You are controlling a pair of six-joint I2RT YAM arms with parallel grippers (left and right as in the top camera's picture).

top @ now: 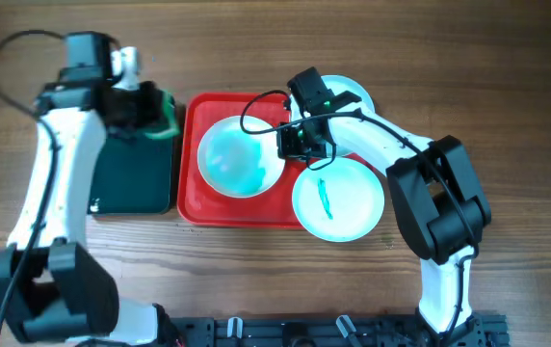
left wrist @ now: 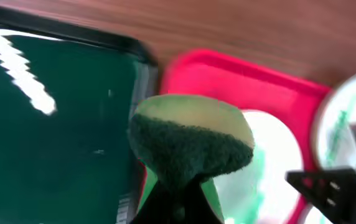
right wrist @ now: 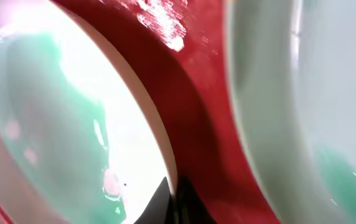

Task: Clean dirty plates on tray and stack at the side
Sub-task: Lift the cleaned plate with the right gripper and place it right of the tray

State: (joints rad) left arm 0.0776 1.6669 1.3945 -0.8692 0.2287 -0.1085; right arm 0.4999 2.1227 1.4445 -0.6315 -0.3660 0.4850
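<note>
The red tray (top: 191, 183) lies mid-table. A white plate (top: 240, 156) with turquoise-green smears sits on it. A pale turquoise plate (top: 338, 198) with a green streak overlaps the tray's right edge. A third plate (top: 353, 92) lies behind the right arm. My right gripper (top: 300, 145) is shut on the white plate's right rim, as the right wrist view shows (right wrist: 175, 196). My left gripper (top: 152, 114) is shut on a green sponge (left wrist: 190, 143) above the dark green tray's far right corner.
A smaller dark green tray (top: 131, 173) lies left of the red tray and fills the left of the left wrist view (left wrist: 53, 124). Bare wooden table (top: 507, 116) surrounds both trays. The right arm's cable loops over the red tray's far edge.
</note>
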